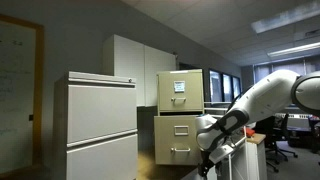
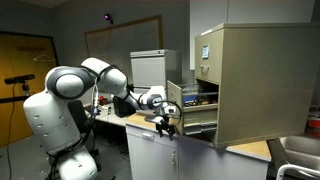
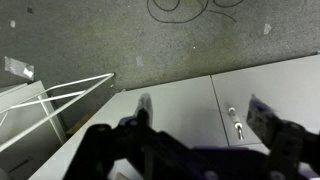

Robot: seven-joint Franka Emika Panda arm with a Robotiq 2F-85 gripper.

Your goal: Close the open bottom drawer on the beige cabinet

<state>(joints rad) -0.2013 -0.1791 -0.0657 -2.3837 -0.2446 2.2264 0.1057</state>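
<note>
The beige cabinet (image 1: 180, 88) (image 2: 250, 80) stands in both exterior views, with a white-and-blue paper on its upper front. Its bottom drawer (image 1: 176, 138) (image 2: 192, 105) is pulled out; in an exterior view I see things inside it. My gripper (image 1: 208, 158) (image 2: 165, 122) hangs just in front of the drawer front, a little apart from it. In the wrist view the gripper (image 3: 205, 112) is open and empty, its two dark fingers spread over a pale flat surface with a small silver handle (image 3: 237, 127). The drawer does not show in the wrist view.
A wider pale grey-white lateral cabinet (image 1: 100, 125) stands beside the beige one, with a tall white cupboard (image 1: 135, 65) behind. Grey carpet (image 3: 120, 40) and a white wire frame (image 3: 50, 100) lie below the wrist. Desks and chairs (image 1: 285, 135) stand at the side.
</note>
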